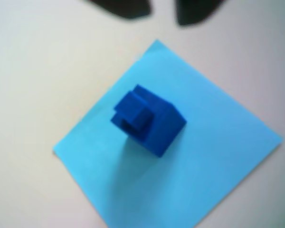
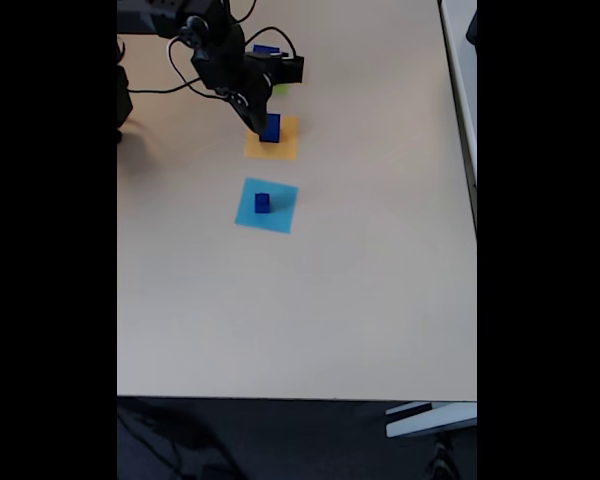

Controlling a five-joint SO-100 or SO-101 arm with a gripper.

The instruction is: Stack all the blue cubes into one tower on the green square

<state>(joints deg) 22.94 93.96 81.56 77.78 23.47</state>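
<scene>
In the wrist view a small blue cube (image 1: 134,112) sits on top of a larger blue cube (image 1: 162,128), both on the flat light-blue square (image 1: 204,156). My gripper (image 1: 162,12) shows as two dark fingertips at the top edge, apart, with nothing between them. In the fixed view that stack (image 2: 263,203) stands on the light-blue square (image 2: 280,215), and another blue cube (image 2: 272,128) stands on the orange square (image 2: 285,148). My gripper (image 2: 257,120) hangs just left of that cube. A sliver of the green square (image 2: 280,89) peeks out behind the arm, with a blue shape (image 2: 267,49) beyond it.
The arm (image 2: 215,45) with its black cables reaches in from the top left of the fixed view. The beige table (image 2: 300,310) stretches wide below the squares. Its front edge runs along the bottom and a white ledge (image 2: 460,80) borders the right.
</scene>
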